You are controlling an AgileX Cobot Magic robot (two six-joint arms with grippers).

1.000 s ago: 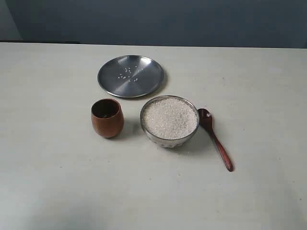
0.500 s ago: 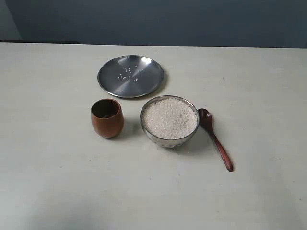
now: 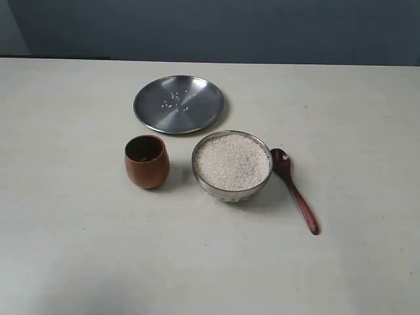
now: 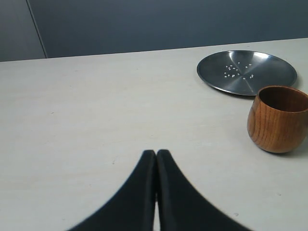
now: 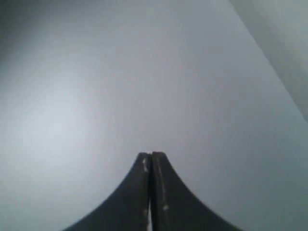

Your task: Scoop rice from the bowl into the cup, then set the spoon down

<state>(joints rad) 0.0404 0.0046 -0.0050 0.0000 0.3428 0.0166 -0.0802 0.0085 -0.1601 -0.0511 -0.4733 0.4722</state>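
Note:
The silver bowl [image 3: 226, 190] stands mid-table, heaped with white rice [image 3: 231, 161]. Left of it is the reddish-brown wooden cup [image 3: 147, 162], dark inside; the left wrist view shows the cup [image 4: 278, 119] too. The dark wooden spoon [image 3: 296, 191] lies flat on the table just right of the bowl, scoop toward the back. My left gripper [image 4: 156, 153] is shut and empty, low over bare table, well away from the cup. My right gripper [image 5: 151, 155] is shut and empty, with only a blank grey surface behind it. Neither gripper shows in the exterior view.
A flat round steel plate [image 3: 178, 104] with a few stray grains lies behind the cup and bowl; the left wrist view shows the plate [image 4: 246, 71] beyond the cup. A dark wall rises behind the pale table [image 3: 79, 230].

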